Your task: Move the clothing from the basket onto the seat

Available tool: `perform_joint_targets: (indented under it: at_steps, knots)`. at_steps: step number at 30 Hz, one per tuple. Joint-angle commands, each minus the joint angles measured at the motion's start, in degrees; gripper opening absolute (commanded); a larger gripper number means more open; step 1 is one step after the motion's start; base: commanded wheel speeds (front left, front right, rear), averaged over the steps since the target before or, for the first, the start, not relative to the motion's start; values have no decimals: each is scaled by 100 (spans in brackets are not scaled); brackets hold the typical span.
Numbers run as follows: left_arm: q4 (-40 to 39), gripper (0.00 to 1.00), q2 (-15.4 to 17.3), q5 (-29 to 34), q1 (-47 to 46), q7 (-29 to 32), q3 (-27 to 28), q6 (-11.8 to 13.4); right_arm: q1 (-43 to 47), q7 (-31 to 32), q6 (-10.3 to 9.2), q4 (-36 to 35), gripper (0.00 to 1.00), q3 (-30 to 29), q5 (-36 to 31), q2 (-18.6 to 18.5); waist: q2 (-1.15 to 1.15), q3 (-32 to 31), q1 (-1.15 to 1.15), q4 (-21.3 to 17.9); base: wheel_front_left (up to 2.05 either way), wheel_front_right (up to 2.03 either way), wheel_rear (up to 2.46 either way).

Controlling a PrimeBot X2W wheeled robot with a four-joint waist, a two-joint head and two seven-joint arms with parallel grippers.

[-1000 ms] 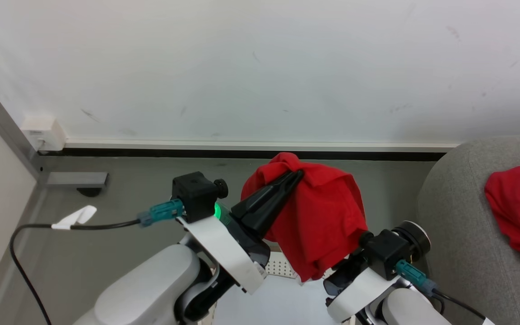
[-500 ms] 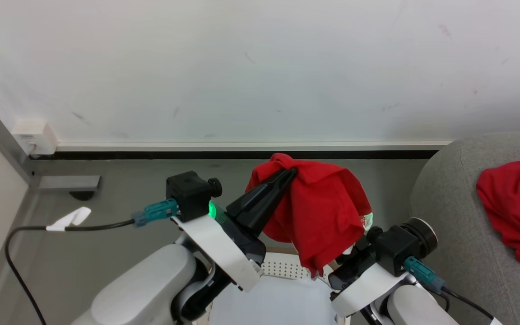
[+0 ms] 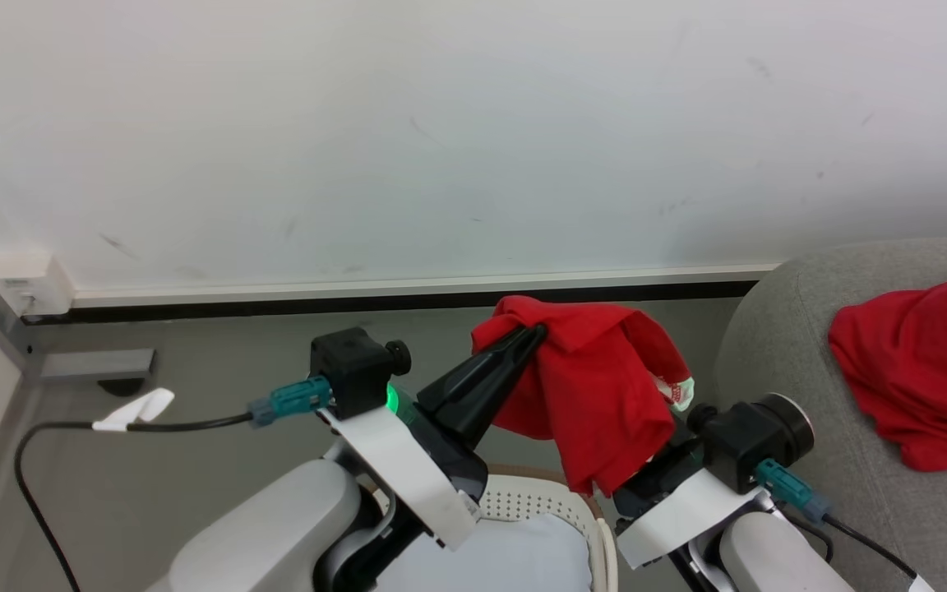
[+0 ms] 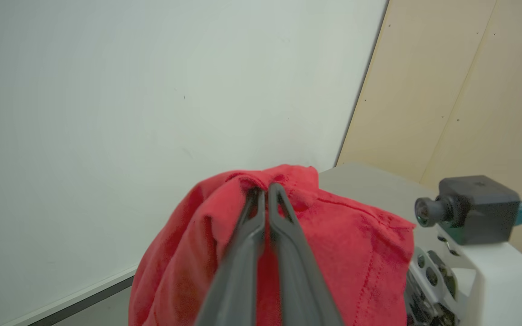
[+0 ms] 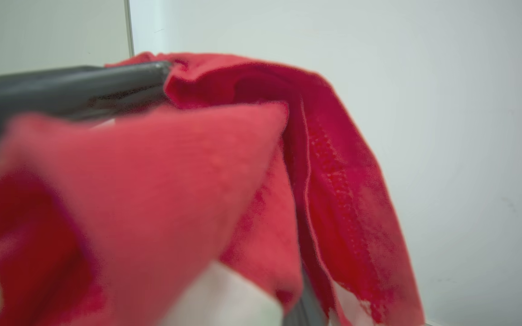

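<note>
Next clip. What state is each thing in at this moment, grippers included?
cream-white perforated plastic basket: upright, pale flat sheet inside.
light grey fabric sofa: bears one crumpled bright red garment.
left gripper: shut on a second red garment.
second red garment: lifted above the basket, hanging draped.
right gripper: shut, tips hidden under the hanging fabric.

basket [image 3: 523, 501] cut off below, clothing [image 5: 152, 181] blurred close
</note>
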Motion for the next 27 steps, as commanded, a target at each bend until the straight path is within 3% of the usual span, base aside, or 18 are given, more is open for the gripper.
perform_joint_targets:
  at_steps: [1,2,12,27]
  knots:
    - [-6,49,42,-96,100,36,-11,17,11,3,-15,-31,0,-111,-8,-23,-1,-11,0,-48,0,0,0]
    - [-14,100,44,-96,113,45,-18,23,10,3,-15,-50,0,-183,-33,-22,-1,-15,0,-72,0,0,0]
    - [-209,100,124,224,268,-48,-14,122,51,2,-15,-251,0,-802,-311,-22,-1,-27,0,-531,0,0,0]
    - [-513,100,152,1157,877,-98,454,215,444,2,-15,-665,0,-1383,-743,-16,-1,188,0,-1947,0,0,0]
